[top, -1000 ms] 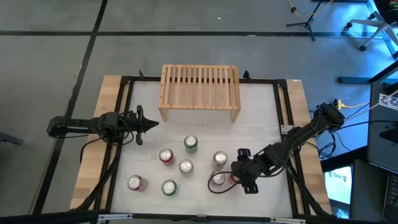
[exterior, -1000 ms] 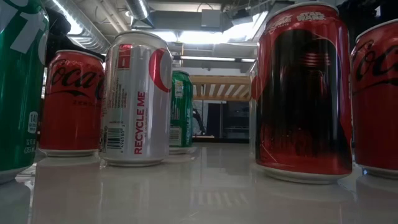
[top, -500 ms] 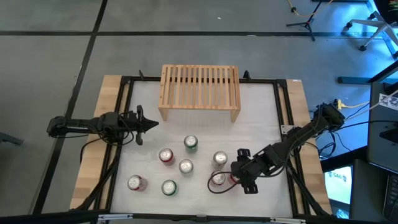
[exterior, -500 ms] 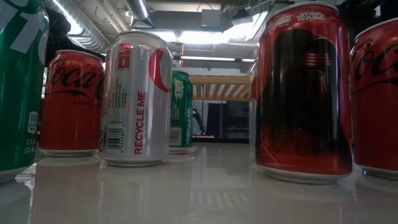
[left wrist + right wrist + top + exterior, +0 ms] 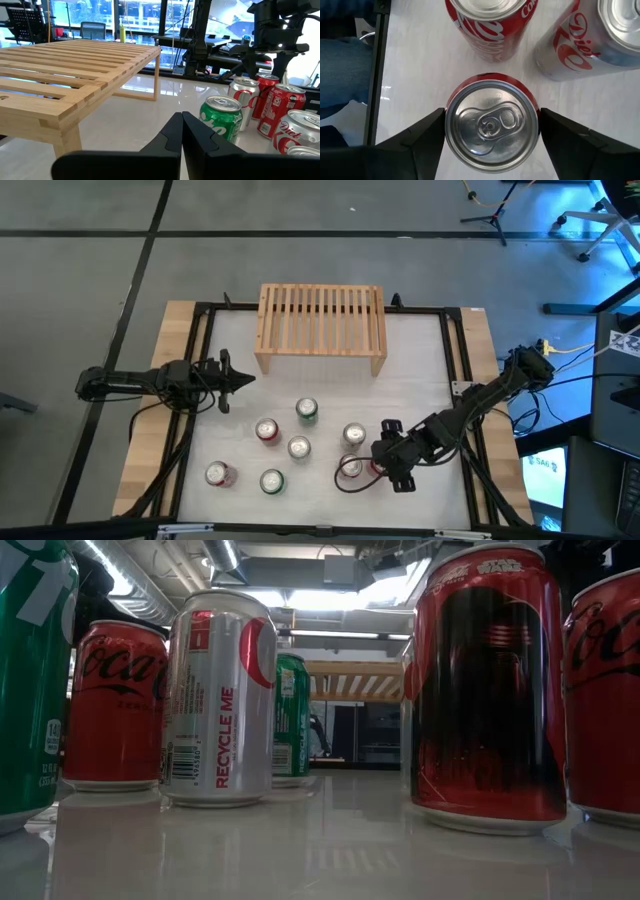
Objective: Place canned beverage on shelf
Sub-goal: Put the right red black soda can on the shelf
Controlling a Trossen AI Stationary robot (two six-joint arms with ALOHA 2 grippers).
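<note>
**Right gripper clamped on red can; shelf bare**

The right gripper sits in the lower right of the high view, among the cans at the table's near side. In its wrist view the two fingers press against opposite sides of an upright red can, so the can is grasped. Its base rests on the table.

Just beyond the held can stand a red Coca-Cola can and a silver Diet Coke can, both upright and apart from it.

The shelf, a light-wood slatted rack, stands at upper centre of the high view against the far edge of the white table, with nothing on its slats.

The left gripper waits at centre left of the high view, fingers clenched together on nothing, well apart from a green can.
</note>
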